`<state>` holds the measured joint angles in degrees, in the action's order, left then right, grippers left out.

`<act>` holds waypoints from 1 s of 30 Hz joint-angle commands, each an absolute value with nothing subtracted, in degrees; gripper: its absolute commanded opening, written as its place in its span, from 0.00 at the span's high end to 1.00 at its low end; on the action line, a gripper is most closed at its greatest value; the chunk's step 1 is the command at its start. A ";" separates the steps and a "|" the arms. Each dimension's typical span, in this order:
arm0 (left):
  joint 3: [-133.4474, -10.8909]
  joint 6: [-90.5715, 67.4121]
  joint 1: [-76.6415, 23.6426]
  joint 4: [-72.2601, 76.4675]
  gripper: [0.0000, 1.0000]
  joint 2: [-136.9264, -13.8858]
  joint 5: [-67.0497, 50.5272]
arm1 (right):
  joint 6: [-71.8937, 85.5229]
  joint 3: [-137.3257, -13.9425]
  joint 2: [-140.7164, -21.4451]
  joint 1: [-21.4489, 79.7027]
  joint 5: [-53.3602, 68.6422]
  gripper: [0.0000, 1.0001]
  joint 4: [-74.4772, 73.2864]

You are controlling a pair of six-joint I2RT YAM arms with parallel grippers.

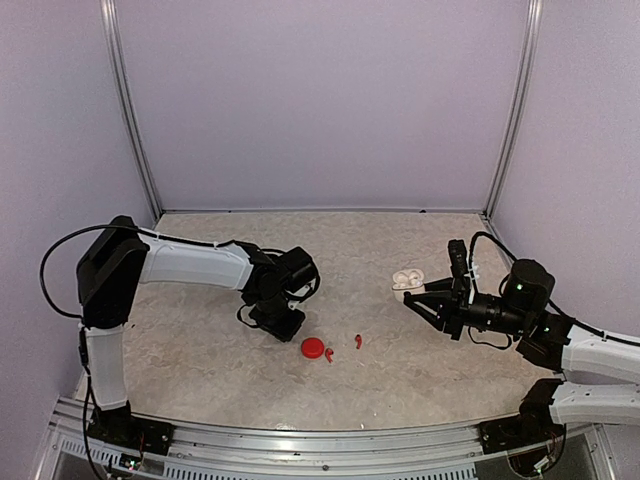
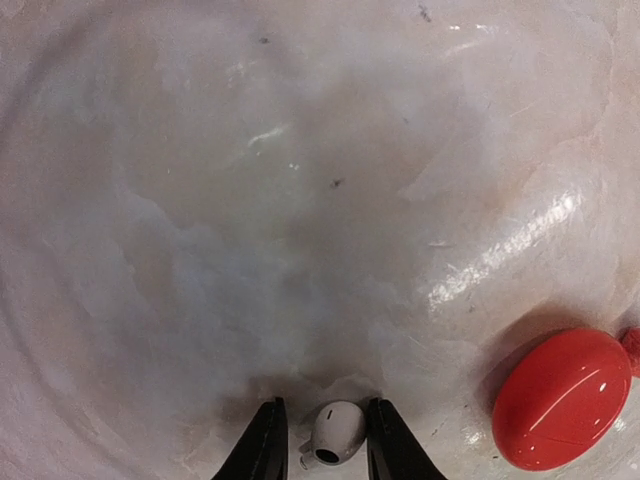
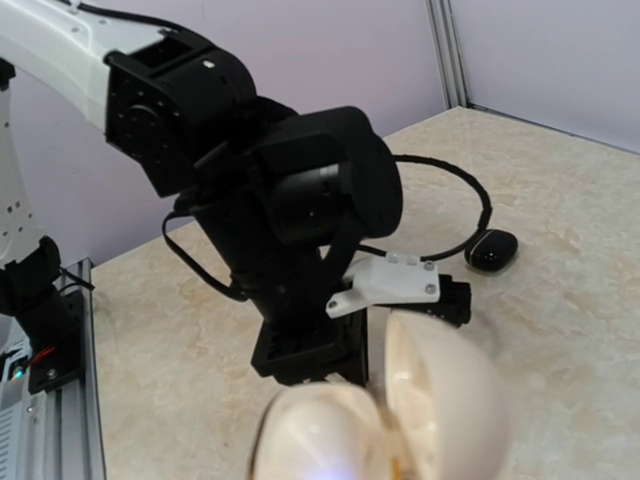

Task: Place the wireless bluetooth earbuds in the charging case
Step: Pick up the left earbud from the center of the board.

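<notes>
A white earbud (image 2: 335, 432) lies on the table between my left gripper's (image 2: 324, 406) fingers. The right finger touches it and a small gap shows on the left, so the jaws are open around it. In the top view that gripper (image 1: 278, 322) points down at the table left of centre. The white charging case (image 1: 407, 279) is open at the right, blurred and close in the right wrist view (image 3: 380, 410). My right gripper (image 1: 428, 306) holds it. Two red earbuds (image 1: 328, 354) (image 1: 357, 341) lie near the middle.
A closed red case (image 1: 312, 347) lies right of my left gripper and shows in the left wrist view (image 2: 562, 398). A black case (image 3: 492, 249) sits behind the left arm. Purple walls enclose the table on three sides.
</notes>
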<state>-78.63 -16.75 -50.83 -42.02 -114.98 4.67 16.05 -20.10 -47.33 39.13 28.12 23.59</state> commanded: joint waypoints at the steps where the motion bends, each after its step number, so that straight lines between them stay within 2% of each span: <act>1: -80.69 -14.41 -50.71 -44.23 0.71 -117.42 5.19 | 15.64 -21.97 -47.02 38.43 28.12 1.00 24.27; 9: -81.73 -12.97 -50.71 -45.54 0.73 -118.93 5.23 | 15.86 -21.97 -47.19 38.43 28.21 1.00 24.35; 19: -80.57 -13.38 -50.63 -44.43 0.85 -117.72 5.23 | 15.75 -22.41 -48.04 38.43 28.49 1.00 24.76; 24: -77.66 -14.86 -49.44 -38.50 0.91 -112.92 3.44 | 15.18 -22.14 -48.24 38.45 28.82 1.00 25.97; 30: -73.52 -15.85 -49.22 -28.39 0.91 -102.20 3.34 | 12.83 -20.92 -48.40 38.50 29.13 1.00 30.11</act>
